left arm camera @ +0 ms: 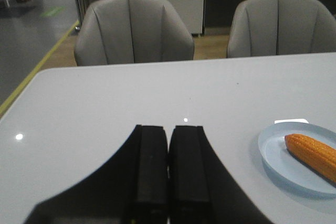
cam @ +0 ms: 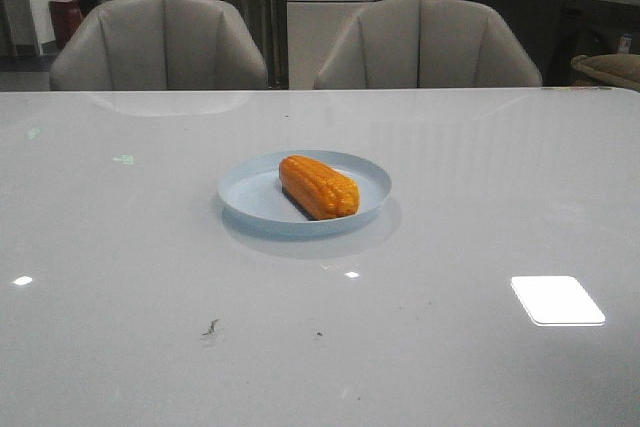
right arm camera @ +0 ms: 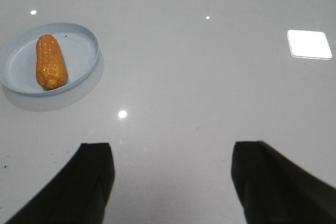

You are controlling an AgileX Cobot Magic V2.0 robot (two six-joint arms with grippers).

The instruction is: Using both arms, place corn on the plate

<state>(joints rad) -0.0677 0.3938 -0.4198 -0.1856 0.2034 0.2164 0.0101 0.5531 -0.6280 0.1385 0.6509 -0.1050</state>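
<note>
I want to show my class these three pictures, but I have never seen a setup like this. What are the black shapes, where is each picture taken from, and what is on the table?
This is a robot with two arms, each ending in a two-fingered gripper. One picture looks forward over the white table from the robot's front; no arm shows in it. The other two come from cameras on the wrists, so the black shapes are the robot's own fingers. The left gripper has its fingers pressed together, shut on nothing. The right gripper has its fingers wide apart, open. On the table sits a pale-blue plate with an orange corn cob lying inside it. Neither gripper holds or touches anything. Two grey chairs stand behind the table.
</note>
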